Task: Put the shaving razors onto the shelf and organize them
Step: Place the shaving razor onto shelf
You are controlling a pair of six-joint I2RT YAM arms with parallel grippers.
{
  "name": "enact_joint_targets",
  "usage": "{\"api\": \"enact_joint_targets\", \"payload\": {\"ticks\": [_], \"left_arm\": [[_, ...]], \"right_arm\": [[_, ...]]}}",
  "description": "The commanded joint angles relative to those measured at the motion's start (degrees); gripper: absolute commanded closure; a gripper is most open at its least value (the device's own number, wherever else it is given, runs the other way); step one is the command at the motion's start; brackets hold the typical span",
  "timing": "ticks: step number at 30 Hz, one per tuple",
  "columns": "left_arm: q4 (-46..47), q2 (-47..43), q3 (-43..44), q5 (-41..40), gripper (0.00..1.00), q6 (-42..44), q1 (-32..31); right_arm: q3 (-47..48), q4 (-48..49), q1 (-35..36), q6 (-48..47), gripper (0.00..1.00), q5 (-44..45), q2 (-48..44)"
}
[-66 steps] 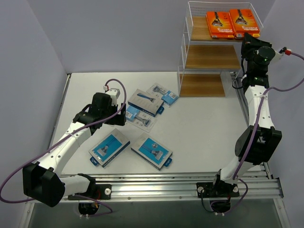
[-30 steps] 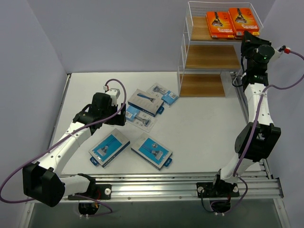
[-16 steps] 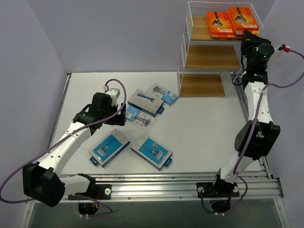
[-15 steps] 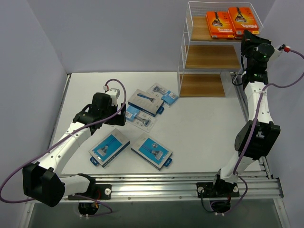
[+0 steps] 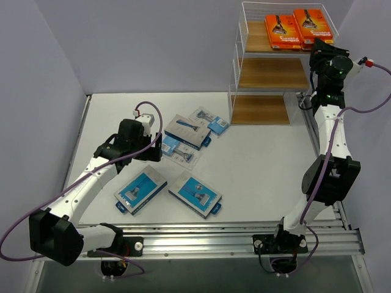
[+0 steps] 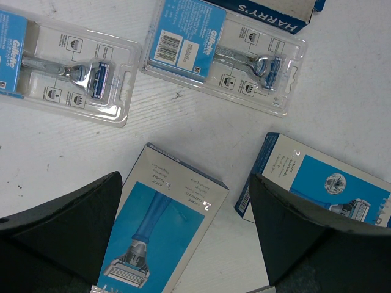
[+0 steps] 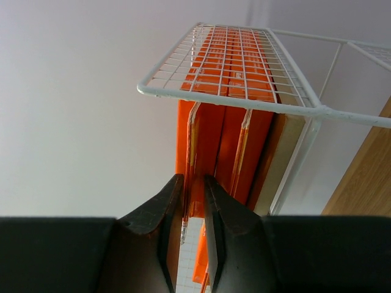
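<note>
Placing is finishing, I judge: right gripper (image 7: pixel 193 178), narrowly parted, pinch unclear, is straddling the bright orange cardboard razor box (image 7: pixel 209 140) on top tier of the far-right white wire shelf (image 5: pixel 269 73); next, opening fully, backing out straight. Meanwhile left gripper (image 6: pixel 184 183) is hanging spread.

Shelf (image 5: pixel 272 73): smooth white-coated metal wire; tiers of light wood, matt. Orange boxes (image 5: pixel 283 32): printed card, slight sheen. Blister packs (image 6: pixel 223 58): clear glossy plastic over blue printed card. Blue-and-grey boxes (image 6: pixel 162 229): satin card. Table (image 5: pixel 263 159): white, matt, faintly grained. Front rail (image 5: pixel 214 241): bare ribbed metal.
</note>
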Motion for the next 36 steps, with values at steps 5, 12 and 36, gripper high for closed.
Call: {"api": "enact_joint_targets", "payload": {"ticks": [5,12,36], "left_arm": [[0.2,-0.9,2.9,-0.1,0.06,-0.2,0.1],[0.2,-1.1,2.8,0.0,0.06,-0.2,0.0],[0.3,-1.7,2.8,0.3,0.06,-0.3,-0.1]], "right_arm": [[2.6,2.4,0.0,-1.2,0.78,0.3,-0.8],[2.5,2.3,0.0,-1.6,0.75,0.0,-1.7],[1.5,1.1,-0.3,-2.0,0.63,-1.6,-4.8]]}}
